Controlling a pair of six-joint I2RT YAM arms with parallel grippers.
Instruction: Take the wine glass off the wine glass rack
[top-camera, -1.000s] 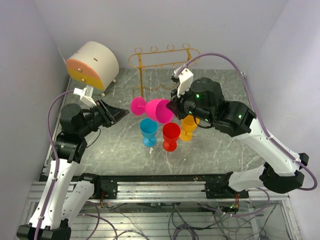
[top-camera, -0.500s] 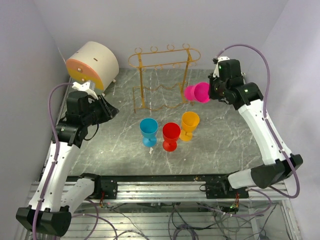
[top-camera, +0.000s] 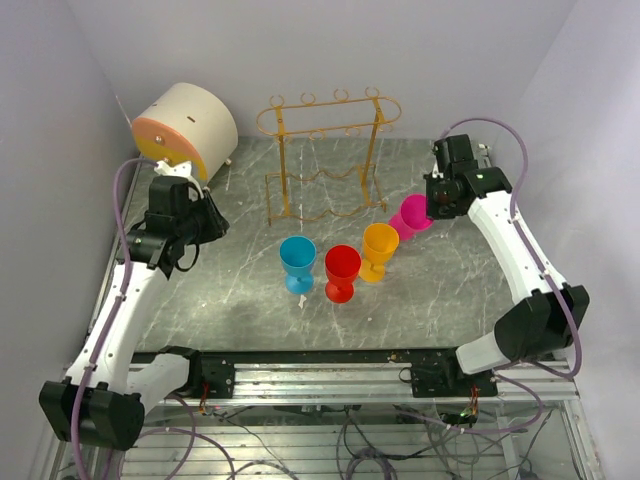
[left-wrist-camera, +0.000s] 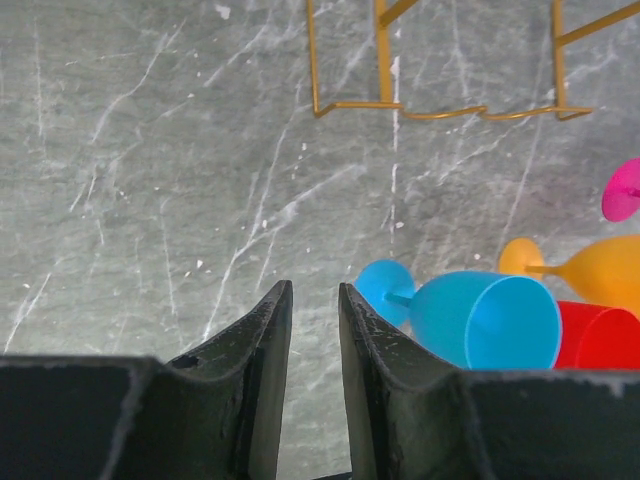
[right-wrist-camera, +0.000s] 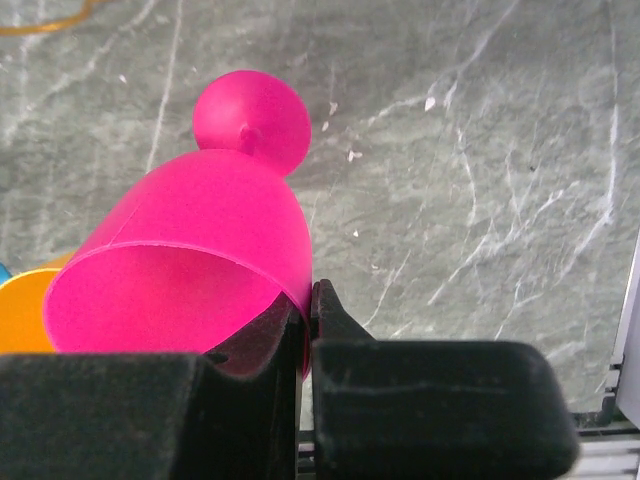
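Over grey marble table (right-wrist-camera: 450, 150), right tool (right-wrist-camera: 305, 300) pinches tilted magenta wine glass (right-wrist-camera: 200, 230).

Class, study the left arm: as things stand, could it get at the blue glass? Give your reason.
Probably yes. The left gripper holds nothing, and only bare table lies between it and the blue glass, just ahead to its right. Its fingers, barely apart, would need opening wider.

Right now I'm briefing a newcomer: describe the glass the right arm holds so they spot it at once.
Find the golden wire rack at the back of the table; right of it the right gripper pinches a rim. That wine glass is pink; its free-standing neighbours are orange, red and blue.
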